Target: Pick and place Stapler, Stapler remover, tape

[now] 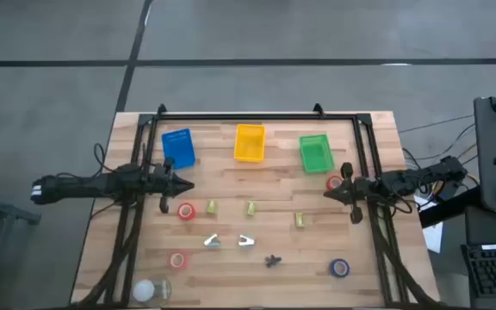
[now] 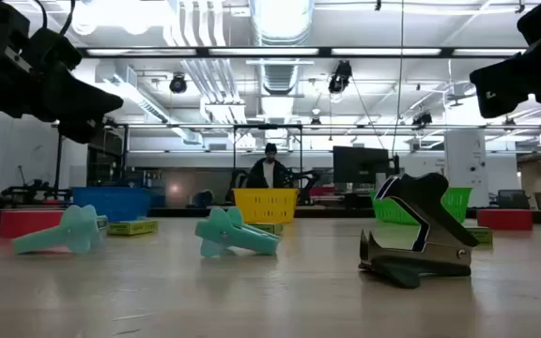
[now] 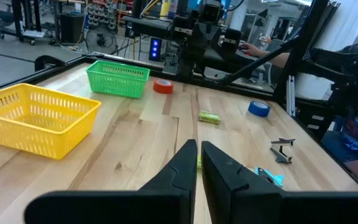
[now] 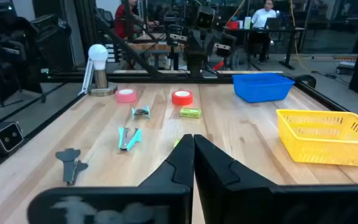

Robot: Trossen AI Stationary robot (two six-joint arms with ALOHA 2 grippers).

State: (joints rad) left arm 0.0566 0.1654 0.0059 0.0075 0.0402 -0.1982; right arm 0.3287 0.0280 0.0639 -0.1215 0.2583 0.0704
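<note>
Both grippers hover shut above the table and touch nothing. My left gripper point(image 1: 189, 185) point(image 3: 198, 148) is at the left side, just beyond a red tape roll point(image 1: 186, 210). My right gripper point(image 1: 326, 194) point(image 4: 192, 139) is at the right side, beside another red tape roll point(image 1: 334, 182). Between them lie three small yellow-green staplers point(image 1: 251, 207). Nearer the front lie two teal staple removers point(image 1: 212, 242) point(image 2: 228, 233), a dark staple remover point(image 1: 272, 260) point(image 2: 416, 235), a pink tape roll point(image 1: 177, 260) and a blue tape roll point(image 1: 340, 268).
Blue point(image 1: 177, 148), yellow point(image 1: 249, 142) and green point(image 1: 315, 152) baskets stand in a row along the far side. A white bulb-shaped object point(image 1: 145, 290) stands at the near left corner. A black frame point(image 1: 239, 116) borders the table. People sit in the room beyond.
</note>
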